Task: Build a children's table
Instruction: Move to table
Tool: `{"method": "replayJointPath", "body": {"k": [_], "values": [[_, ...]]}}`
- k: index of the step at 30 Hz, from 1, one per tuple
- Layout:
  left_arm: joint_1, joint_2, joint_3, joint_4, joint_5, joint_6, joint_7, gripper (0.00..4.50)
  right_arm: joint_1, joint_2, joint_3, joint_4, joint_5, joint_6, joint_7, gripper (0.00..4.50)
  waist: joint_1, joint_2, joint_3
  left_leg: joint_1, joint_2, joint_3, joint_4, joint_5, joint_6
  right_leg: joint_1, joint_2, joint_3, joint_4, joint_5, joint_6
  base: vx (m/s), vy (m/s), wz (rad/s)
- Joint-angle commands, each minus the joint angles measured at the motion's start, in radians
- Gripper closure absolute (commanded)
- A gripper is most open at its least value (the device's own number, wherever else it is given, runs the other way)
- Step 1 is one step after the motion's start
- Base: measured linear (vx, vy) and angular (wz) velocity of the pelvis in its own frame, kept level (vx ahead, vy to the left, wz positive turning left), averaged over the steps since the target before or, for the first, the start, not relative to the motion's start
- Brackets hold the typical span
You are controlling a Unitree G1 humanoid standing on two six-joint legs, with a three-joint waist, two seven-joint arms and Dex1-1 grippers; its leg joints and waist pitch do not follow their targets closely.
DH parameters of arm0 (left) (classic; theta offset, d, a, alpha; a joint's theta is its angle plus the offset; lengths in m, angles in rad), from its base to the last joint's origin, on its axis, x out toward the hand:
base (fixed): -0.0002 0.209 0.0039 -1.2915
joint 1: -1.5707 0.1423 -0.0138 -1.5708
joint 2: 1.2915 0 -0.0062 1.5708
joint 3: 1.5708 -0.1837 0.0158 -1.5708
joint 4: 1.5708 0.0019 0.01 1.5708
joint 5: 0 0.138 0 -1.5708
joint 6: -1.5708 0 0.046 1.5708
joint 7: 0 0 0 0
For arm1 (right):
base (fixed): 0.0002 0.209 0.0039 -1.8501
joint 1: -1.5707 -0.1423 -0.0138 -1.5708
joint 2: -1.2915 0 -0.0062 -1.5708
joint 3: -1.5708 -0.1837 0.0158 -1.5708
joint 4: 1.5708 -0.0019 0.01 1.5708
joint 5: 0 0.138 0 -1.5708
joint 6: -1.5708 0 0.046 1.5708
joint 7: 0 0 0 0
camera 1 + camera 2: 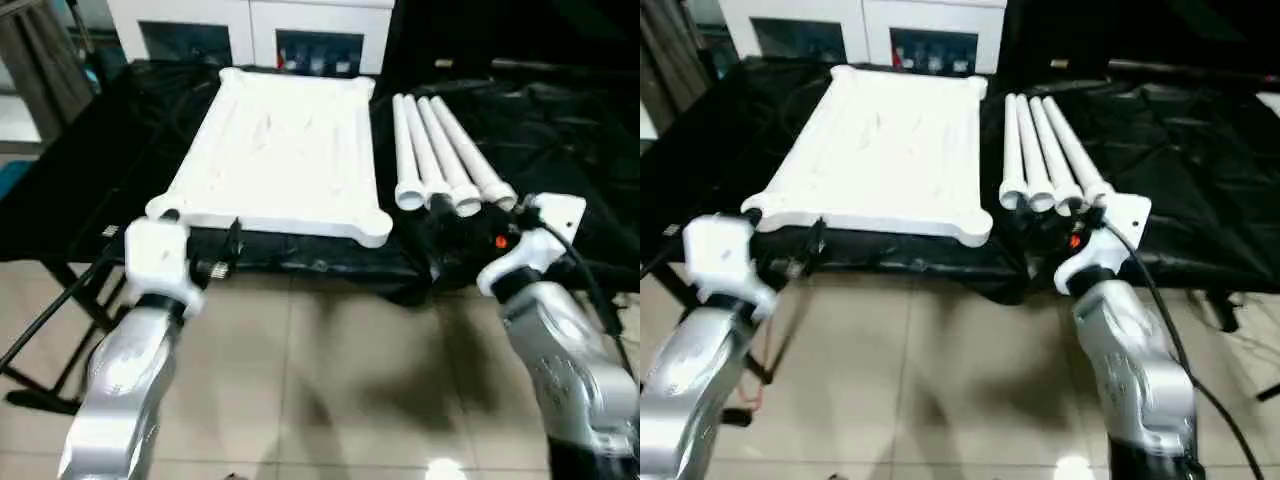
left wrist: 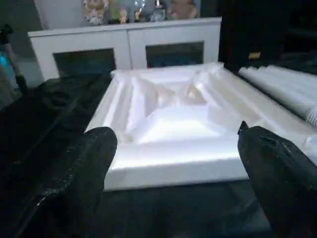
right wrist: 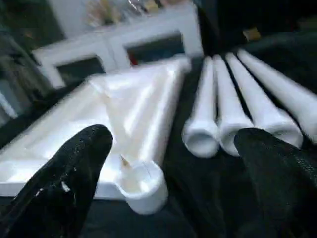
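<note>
Tabletop (image 1: 280,150) lies underside-up, four legs (image 1: 440,150) beside.

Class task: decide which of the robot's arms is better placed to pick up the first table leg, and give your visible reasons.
Probably the right: its open end effector faces the near ends of the four legs, while the left end effector faces the tabletop.

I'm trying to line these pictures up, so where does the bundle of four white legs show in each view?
Left eye view: the legs lie right of centre, beside the tabletop.
Right eye view: just right of centre.
Left wrist view: at the right edge.
Right wrist view: upper right, open ends facing the camera.
Shared landmark: the white cabinet behind the work table.
</note>
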Motion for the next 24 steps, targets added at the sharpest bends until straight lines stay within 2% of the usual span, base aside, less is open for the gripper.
{"method": "replayJointPath", "body": {"k": [1, 2, 3, 4, 5, 6, 7, 8, 9, 10, 11, 12, 13, 14, 15, 16, 17, 18, 19, 20, 21, 22, 23, 24], "values": [[-0.016, -0.002, -0.028, 0.009, -0.005, 0.032, 0.000, 0.05, 0.008, -0.003, 0.010, -0.022, -0.033, 0.025, -0.010, 0.00, -0.012, 0.006, -0.044, 0.035, -0.004, 0.008, -0.095, -0.418, 0.021, 0.060, -0.006, 0.010, -0.087, -0.347, -0.184, 0.000, 0.000, 0.00], [-0.014, 0.000, -0.025, -0.001, -0.004, 0.050, 0.000, 0.05, 0.021, -0.004, 0.028, -0.035, -0.059, 0.031, -0.003, 0.00, -0.011, 0.008, -0.042, 0.044, -0.005, 0.011, -0.096, -0.439, 0.030, 0.061, -0.008, 0.009, -0.097, -0.409, -0.178, 0.000, 0.000, 0.00], [-0.014, 0.000, -0.025, -0.001, -0.004, 0.050, 0.000, 0.05, 0.021, -0.004, 0.028, -0.035, -0.059, 0.031, -0.003, 0.00, -0.013, 0.008, -0.038, 0.046, -0.008, 0.012, -0.095, -0.445, 0.036, 0.064, -0.007, 0.011, -0.104, -0.452, -0.169, 0.000, 0.000, 0.00], [0.001, -0.004, -0.016, -0.033, -0.007, 0.080, 0.003, 0.05, 0.043, -0.019, 0.057, -0.062, -0.085, 0.042, 0.001, 0.00, -0.017, 0.005, -0.041, 0.044, -0.009, 0.014, -0.098, -0.391, 0.051, 0.082, -0.011, 0.020, -0.110, -0.453, -0.165, 0.055, -0.008, -0.04], [0.010, -0.006, -0.009, -0.046, -0.013, 0.088, 0.004, 0.05, 0.052, -0.027, 0.071, -0.075, -0.096, 0.043, 0.002, 0.00, -0.016, 0.008, -0.044, 0.037, -0.010, 0.012, -0.097, -0.359, 0.056, 0.094, -0.010, 0.021, -0.107, -0.435, -0.165, 0.055, -0.008, -0.04], [0.032, -0.002, -0.007, -0.054, -0.007, 0.086, 0.004, 0.05, 0.058, -0.026, 0.077, -0.091, -0.088, 0.056, -0.014, 0.00, -0.016, 0.001, -0.055, 0.032, -0.015, 0.016, -0.093, -0.278, 0.071, 0.113, -0.009, 0.027, -0.104, -0.347, -0.177, 0.085, -0.010, -0.02], [0.049, 0.002, -0.006, -0.043, -0.001, 0.073, 0.003, 0.05, 0.060, -0.015, 0.076, -0.096, -0.076, 0.060, -0.022, 0.00, -0.020, -0.002, -0.062, 0.026, -0.023, 0.016, -0.090, -0.210, 0.090, 0.128, -0.001, 0.029, -0.094, -0.256, -0.197, 0.117, -0.012, 0.01], [0.066, 0.001, 0.000, -0.028, 0.002, 0.055, 0.002, 0.05, 0.063, -0.011, 0.087, -0.095, -0.082, 0.059, -0.028, 0.00, -0.019, 0.002, -0.066, 0.027, -0.028, 0.017, -0.088, -0.182, 0.100, 0.133, 0.002, 0.031, -0.090, -0.210, -0.207, 0.117, -0.012, 0.01], [0.098, -0.007, 0.014, -0.006, 0.001, 0.034, 0.007, 0.05, 0.071, -0.010, 0.112, -0.093, -0.104, 0.060, -0.037, 0.00, -0.020, 0.022, -0.071, 0.026, -0.036, 0.014, -0.083, -0.122, 0.114, 0.142, 0.010, 0.033, -0.078, -0.099, -0.224, 0.126, -0.004, 0.02], [0.109, -0.010, 0.019, 0.001, 0.000, 0.028, 0.010, 0.05, 0.075, -0.011, 0.121, -0.092, -0.114, 0.060, -0.040, 0.00, -0.025, 0.015, -0.077, 0.026, -0.043, 0.009, -0.076, -0.057, 0.137, 0.152, 0.027, 0.031, -0.065, 0.035, -0.223, 0.140, 0.009, 0.06], [0.109, -0.010, 0.019, 0.001, 0.000, 0.028, 0.010, 0.05, 0.075, -0.011, 0.121, -0.092, -0.114, 0.060, -0.040, 0.00, -0.023, 0.019, -0.076, 0.034, -0.044, 0.007, -0.074, -0.040, 0.147, 0.147, 0.032, 0.030, -0.059, 0.085, -0.224, 0.140, 0.009, 0.06], [0.132, -0.030, 0.025, 0.009, 0.013, 0.029, 0.044, 0.05, 0.082, -0.013, 0.126, -0.108, -0.107, 0.070, -0.030, 0.00, -0.025, 0.045, -0.081, 0.083, -0.032, -0.005, -0.075, -0.016, 0.173, 0.117, 0.042, 0.018, -0.038, 0.174, -0.225, 0.192, 0.013, 0.20], [0.132, -0.040, 0.027, -0.006, 0.005, 0.044, 0.050, 0.05, 0.081, -0.008, 0.128, -0.119, -0.108, 0.069, -0.023, 0.00, -0.030, 0.030, -0.084, 0.087, -0.027, -0.021, -0.065, 0.038, 0.224, 0.125, 0.050, 0.013, -0.019, 0.230, -0.213, 0.216, 0.007, 0.22], [0.132, -0.040, 0.027, -0.006, 0.005, 0.044, 0.050, 0.05, 0.081, -0.008, 0.128, -0.119, -0.108, 0.069, -0.023, 0.00, -0.023, 0.033, -0.089, 0.095, -0.032, -0.021, -0.056, 0.068, 0.251, 0.123, 0.053, 0.012, -0.013, 0.261, -0.201, 0.216, 0.007, 0.22], [0.130, -0.046, 0.028, -0.018, -0.002, 0.056, 0.052, 0.05, 0.080, -0.004, 0.129, -0.126, -0.110, 0.068, -0.018, 0.00, -0.020, 0.030, -0.089, 0.100, -0.038, -0.022, -0.048, 0.086, 0.279, 0.120, 0.056, 0.016, -0.010, 0.283, -0.192, 0.189, -0.002, 0.18], [0.111, -0.028, 0.026, -0.041, -0.013, 0.070, 0.025, 0.05, 0.063, 0.015, 0.128, -0.122, -0.110, 0.052, -0.019, 0.00, -0.006, 0.018, -0.084, 0.075, -0.067, -0.021, -0.030, 0.117, 0.311, 0.148, 0.069, 0.038, -0.004, 0.335, -0.172, 0.181, -0.007, 0.22], [0.111, -0.028, 0.026, -0.041, -0.014, 0.070, 0.025, 0.05, 0.062, 0.016, 0.128, -0.122, -0.110, 0.052, -0.019, 0.00, -0.004, 0.021, -0.082, 0.071, -0.074, -0.023, -0.025, 0.123, 0.306, 0.151, 0.075, 0.045, -0.002, 0.345, -0.168, 0.181, -0.007, 0.22], [0.098, -0.019, 0.026, -0.038, -0.011, 0.065, 0.018, 0.05, 0.051, 0.025, 0.125, -0.113, -0.106, 0.045, -0.022, 0.00, 0.004, 0.018, -0.082, 0.065, -0.086, -0.031, -0.014, 0.138, 0.294, 0.169, 0.091, 0.057, 0.004, 0.386, -0.144, 0.170, -0.012, 0.22], [0.069, -0.009, 0.031, -0.013, 0.000, 0.062, 0.023, 0.05, 0.035, 0.034, 0.128, -0.100, -0.100, 0.043, -0.021, 0.00, 0.007, 0.025, -0.084, 0.083, -0.083, -0.043, -0.014, 0.166, 0.293, 0.164, 0.105, 0.057, 0.016, 0.394, -0.097, 0.157, -0.030, 0.22], [0.063, -0.008, 0.032, -0.010, 0.001, 0.062, 0.022, 0.05, 0.033, 0.030, 0.135, -0.095, -0.113, 0.043, -0.026, 0.00, 0.002, 0.033, -0.087, 0.118, -0.067, -0.059, -0.017, 0.199, 0.303, 0.138, 0.106, 0.048, 0.033, 0.382, -0.071, 0.157, -0.030, 0.22], [0.046, -0.005, 0.034, -0.005, -0.001, 0.065, 0.017, 0.05, 0.029, 0.012, 0.163, -0.080, -0.154, 0.037, -0.033, 0.00, -0.030, 0.028, -0.084, 0.171, -0.013, -0.119, -0.019, 0.306, 0.383, 0.065, 0.077, 0.028, 0.062, 0.247, -0.019, 0.151, -0.066, 0.06], [0.037, -0.005, 0.034, -0.008, -0.006, 0.068, 0.013, 0.05, 0.029, 0.000, 0.175, -0.074, -0.173, 0.036, -0.034, 0.00, -0.031, 0.008, -0.089, 0.183, -0.016, -0.134, 0.001, 0.359, 0.445, 0.060, 0.043, 0.041, 0.058, 0.139, 0.001, 0.131, -0.100, -0.12], [0.032, -0.006, 0.035, -0.010, -0.009, 0.068, 0.011, 0.05, 0.030, 0.000, 0.175, -0.072, -0.173, 0.042, -0.036, 0.00, -0.007, -0.017, -0.072, 0.101, -0.098, -0.090, 0.036, 0.298, 0.416, 0.147, 0.059, 0.084, 0.018, 0.199, 0.002, 0.131, -0.100, -0.12], [0.028, -0.008, 0.036, -0.012, -0.011, 0.068, 0.010, 0.05, 0.033, 0.002, 0.172, -0.073, -0.168, 0.052, -0.037, 0.00, 0.069, -0.026, -0.071, -0.088, -0.180, -0.050, 0.130, -0.026, 0.319, 0.329, -0.020, 0.239, -0.039, 0.496, -0.007, 0.137, 0.030, 0.21]]}}
